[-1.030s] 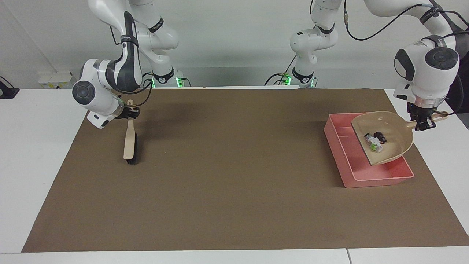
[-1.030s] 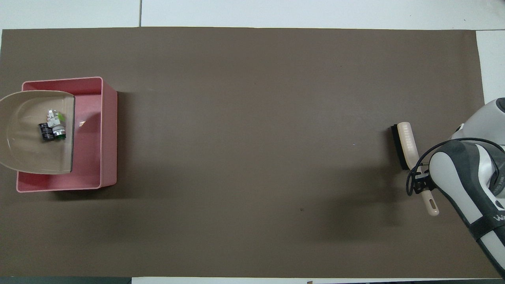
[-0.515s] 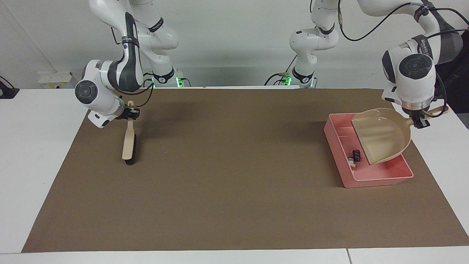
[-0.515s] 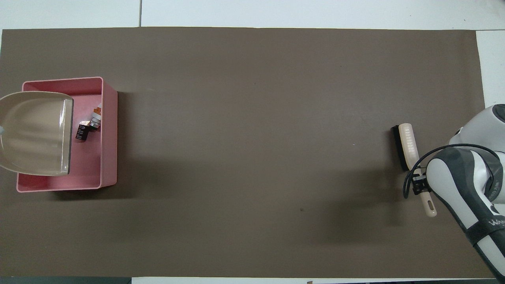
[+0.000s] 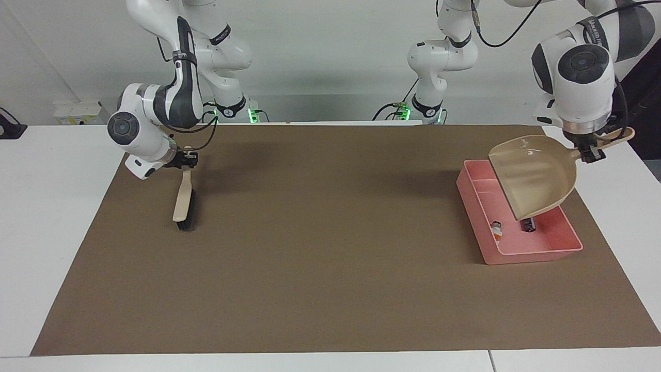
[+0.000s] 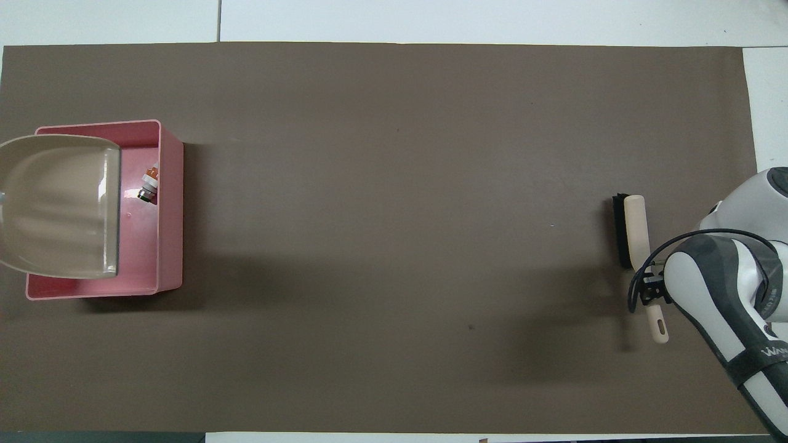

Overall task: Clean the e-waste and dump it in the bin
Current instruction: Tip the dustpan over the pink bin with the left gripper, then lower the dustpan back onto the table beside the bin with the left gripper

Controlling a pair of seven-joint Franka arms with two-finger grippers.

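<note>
Though tilted over the bin (image 5: 537, 253) — dustpan (image 5: 537, 178) in left hand (image 5: 588, 153), brush (image 5: 183, 204) in right hand (image 5: 185, 163).

Left gripper (image 5: 590, 153) hangs raised, clamped shut — right gripper (image 5: 185, 158) low, easing open, wrist bent downward.

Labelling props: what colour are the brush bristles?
Black bristles under a beige back; clearest in the facing view.

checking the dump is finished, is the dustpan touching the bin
Apart. The facing view shows the dustpan, held by the left end effector, tilted and raised, with the bin floor and a black piece showing under its lip.
</note>
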